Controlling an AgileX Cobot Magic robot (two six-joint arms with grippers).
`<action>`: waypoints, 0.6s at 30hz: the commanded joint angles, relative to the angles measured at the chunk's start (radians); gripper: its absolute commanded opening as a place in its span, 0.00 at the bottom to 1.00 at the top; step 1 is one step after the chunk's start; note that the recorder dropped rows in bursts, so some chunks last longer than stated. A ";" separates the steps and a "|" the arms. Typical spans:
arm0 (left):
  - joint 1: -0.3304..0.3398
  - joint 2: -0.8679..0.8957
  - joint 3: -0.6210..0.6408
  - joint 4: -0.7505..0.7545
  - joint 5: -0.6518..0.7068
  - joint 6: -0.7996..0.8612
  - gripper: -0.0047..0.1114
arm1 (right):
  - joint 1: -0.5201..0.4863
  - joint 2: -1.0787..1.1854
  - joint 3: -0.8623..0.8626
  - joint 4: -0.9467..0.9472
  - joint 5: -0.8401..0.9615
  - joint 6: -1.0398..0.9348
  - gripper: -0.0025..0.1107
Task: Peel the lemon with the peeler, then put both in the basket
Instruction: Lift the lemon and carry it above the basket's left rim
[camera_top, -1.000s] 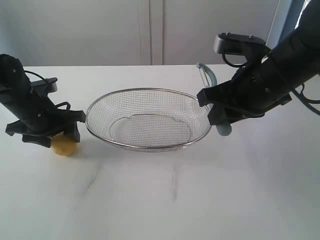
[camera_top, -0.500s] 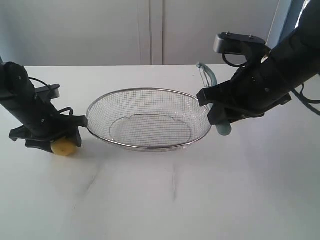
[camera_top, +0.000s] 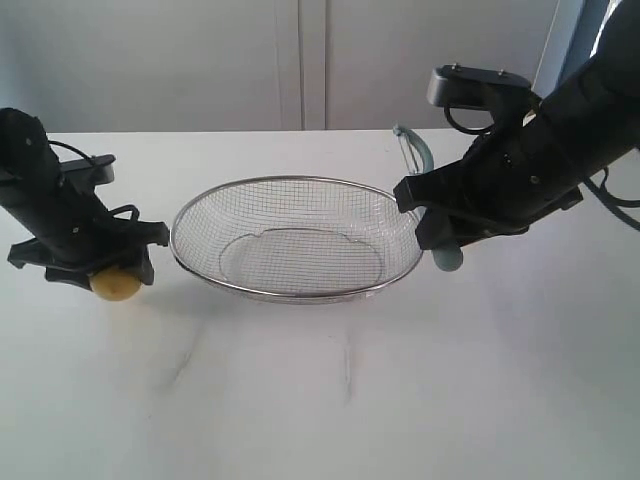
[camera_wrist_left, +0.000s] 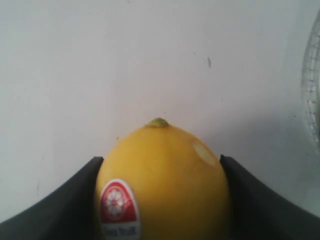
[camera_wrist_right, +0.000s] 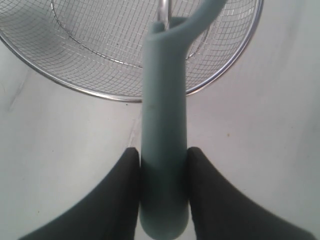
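Observation:
The yellow lemon (camera_top: 116, 285) (camera_wrist_left: 162, 185) with a red sticker is clamped in my left gripper (camera_top: 100, 277) (camera_wrist_left: 162, 200), left of the basket and lifted a little off the white table. The wire-mesh basket (camera_top: 296, 184) (camera_wrist_right: 225, 70) sits mid-table. My right gripper (camera_top: 440, 235) (camera_wrist_right: 164, 185) is shut on the teal handle of the peeler (camera_top: 443, 255) (camera_wrist_right: 164, 125), held at the basket's right rim. The peeler's metal blade loop (camera_top: 404, 140) rises behind the gripper.
The white table (camera_top: 330, 400) stretches wide in front of the basket. A pale wall (camera_top: 300, 60) closes off the back. The right arm's black body (camera_top: 540, 150) hangs over the table's right side.
My left gripper has risen slightly and shifted left with the lemon, which was resting on the table before. The right arm and peeler have stayed still.

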 joint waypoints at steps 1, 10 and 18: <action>-0.003 -0.049 -0.002 0.005 0.022 0.013 0.04 | -0.012 -0.011 0.002 0.002 -0.010 -0.009 0.02; -0.003 -0.110 -0.002 0.020 0.032 0.084 0.04 | -0.012 -0.011 0.002 0.002 -0.010 -0.009 0.02; -0.003 -0.168 -0.002 0.018 0.039 0.110 0.04 | -0.012 -0.011 0.002 0.002 -0.010 -0.009 0.02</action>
